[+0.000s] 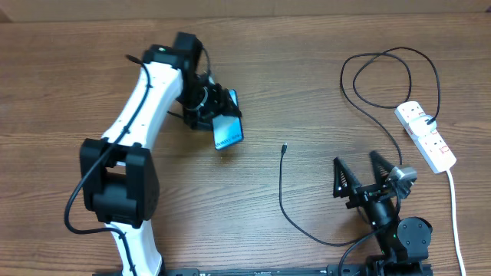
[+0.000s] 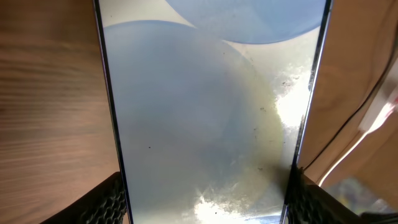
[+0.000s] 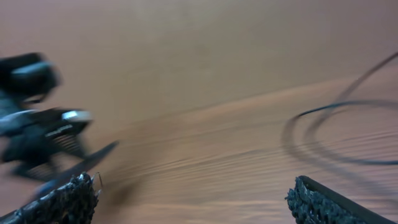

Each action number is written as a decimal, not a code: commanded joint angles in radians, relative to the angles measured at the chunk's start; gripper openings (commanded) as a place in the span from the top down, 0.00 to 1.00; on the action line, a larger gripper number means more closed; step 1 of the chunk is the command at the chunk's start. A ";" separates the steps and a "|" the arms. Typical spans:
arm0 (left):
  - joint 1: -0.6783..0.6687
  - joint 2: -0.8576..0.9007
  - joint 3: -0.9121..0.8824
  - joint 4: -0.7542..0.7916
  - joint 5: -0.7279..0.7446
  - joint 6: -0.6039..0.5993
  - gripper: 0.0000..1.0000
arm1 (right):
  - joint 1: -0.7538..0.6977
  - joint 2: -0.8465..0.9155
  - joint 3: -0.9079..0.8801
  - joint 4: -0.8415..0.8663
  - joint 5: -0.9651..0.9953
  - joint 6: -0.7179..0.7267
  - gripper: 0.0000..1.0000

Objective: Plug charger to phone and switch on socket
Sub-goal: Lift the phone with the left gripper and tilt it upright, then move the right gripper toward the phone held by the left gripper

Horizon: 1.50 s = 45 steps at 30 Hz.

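Note:
My left gripper (image 1: 222,115) is shut on the phone (image 1: 228,131), holding it tilted above the table left of centre. In the left wrist view the phone's pale blue screen (image 2: 205,106) fills the frame, with both fingers (image 2: 104,204) against its dark edges. The charger's plug tip (image 1: 284,148) lies free on the table at centre. Its thin black cable (image 1: 282,201) curves toward the front, and its loops (image 1: 387,77) lead to the white socket (image 1: 426,136) at the right. My right gripper (image 1: 355,159) stands open near the front right with nothing between its fingers (image 3: 62,202). The right wrist view is blurred.
The socket's thick white cord (image 1: 454,215) runs down the right edge toward the front. The wooden table (image 1: 322,92) carries nothing else. In the right wrist view the left arm's gripper (image 3: 37,118) shows at far left and a cable loop (image 3: 348,127) at right.

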 commanded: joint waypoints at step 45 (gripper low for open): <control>0.118 0.002 0.454 -0.325 0.157 0.129 0.56 | 0.133 1.038 0.666 -0.312 -0.386 0.010 0.00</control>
